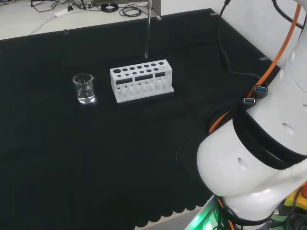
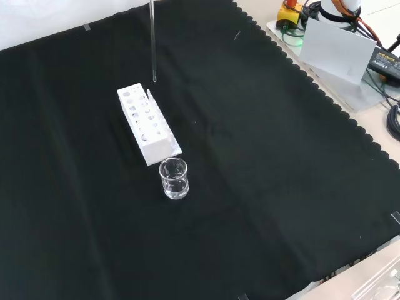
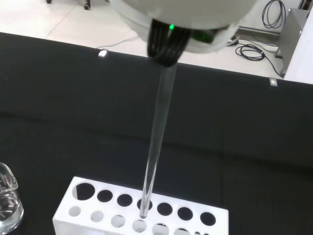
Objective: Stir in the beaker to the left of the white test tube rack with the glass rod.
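So the thin clear glass rod [image 1: 147,33] hangs straight down over the black cloth [image 1: 72,167], and its top runs out of the picture at the upper edge in both the head view and the front view, so what holds it up there is cut off in those two. In the wrist view the rod comes out from under a blurred white and black part of the hand [image 3: 166,41] and points down at the white test tube rack with round holes [image 3: 142,213], its lower tip lining up with one of the middle holes; whether the tip is actually inside the hole or just above it, I can't tell. In the head view the tip sits above the far edge of the rack, a bit right of its middle, and looks clear of it. As for the hand's fingers, honestly can't make out how far they're curled or how they meet the rod, it's all blur at that spot. The small clear glass beaker with a spout [image 1: 84,88] stands on the cloth to the left of the rack in the head view, apart from it, and well off to the side of the rod. In the front view the beaker is just in front of the rack's near end. It seems to hold a little clear liquid at the bottom, but that's hard to make out.
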Controlling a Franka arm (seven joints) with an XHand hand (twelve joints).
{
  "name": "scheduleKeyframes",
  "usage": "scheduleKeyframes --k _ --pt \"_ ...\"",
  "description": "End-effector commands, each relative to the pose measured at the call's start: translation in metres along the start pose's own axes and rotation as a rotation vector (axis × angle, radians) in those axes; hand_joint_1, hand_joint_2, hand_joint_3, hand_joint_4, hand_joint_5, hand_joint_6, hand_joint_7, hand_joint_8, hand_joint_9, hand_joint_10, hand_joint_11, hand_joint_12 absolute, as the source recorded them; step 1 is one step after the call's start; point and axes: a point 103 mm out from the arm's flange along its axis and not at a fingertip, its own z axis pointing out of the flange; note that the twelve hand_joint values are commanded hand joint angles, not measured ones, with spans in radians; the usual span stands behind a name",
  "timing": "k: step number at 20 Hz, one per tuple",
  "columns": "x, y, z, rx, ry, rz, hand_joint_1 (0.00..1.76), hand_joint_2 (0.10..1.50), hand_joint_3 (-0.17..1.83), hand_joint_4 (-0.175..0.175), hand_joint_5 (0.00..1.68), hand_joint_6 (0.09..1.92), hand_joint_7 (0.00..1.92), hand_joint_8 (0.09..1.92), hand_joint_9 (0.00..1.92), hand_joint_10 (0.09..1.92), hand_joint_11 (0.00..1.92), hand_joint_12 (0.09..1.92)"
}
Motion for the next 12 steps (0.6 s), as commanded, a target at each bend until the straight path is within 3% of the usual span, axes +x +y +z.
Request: scheduleKeyframes --k 1,6,12 --pt "0.004 -0.001 -0.003 0.001 -0.006 -0.001 1.32 0.67 0.68 -0.175 1.31 0.32 1.22 1.06 1.60 0.89 1.57 0.84" --pt "0.007 0.001 -0.010 -0.006 0.006 -0.005 1.32 0.67 0.67 -0.175 1.31 0.32 1.22 1.06 1.60 0.89 1.57 0.84" --pt "0.024 0.007 -0.024 -0.019 0.026 -0.048 1.32 0.67 0.67 -0.175 1.32 0.31 1.22 1.05 1.60 0.89 1.57 0.84"
